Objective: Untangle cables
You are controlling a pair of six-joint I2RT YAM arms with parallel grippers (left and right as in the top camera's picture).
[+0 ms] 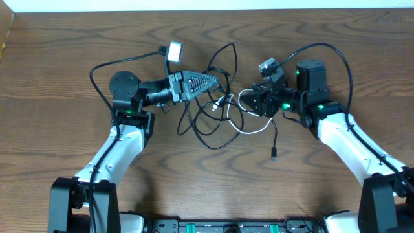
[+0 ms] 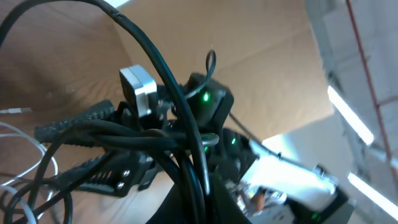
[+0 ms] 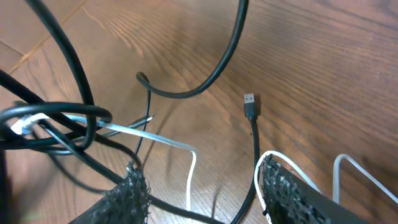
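Wood-grain brown surface (image 1: 65,77) carries the tangle of thin cords (image 1: 217,107) at centre. Left end effector (image 1: 218,81) pinches black cords (image 3: 62,114); right end effector (image 3: 200,165) stands spread astride the white cord (image 3: 190,174). I judge separation in hand; next, right closes on white and draws clear.

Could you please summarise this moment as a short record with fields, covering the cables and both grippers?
Surface: wooden table
Cables: black cables and one white cable, tangled together between the two arms
Left gripper: shut on black cables at the tangle's left side
Right gripper: open, white cable visible between its jaws, not clamped
Loose end: a black plug lying free on the table
Task state: not yet untangled
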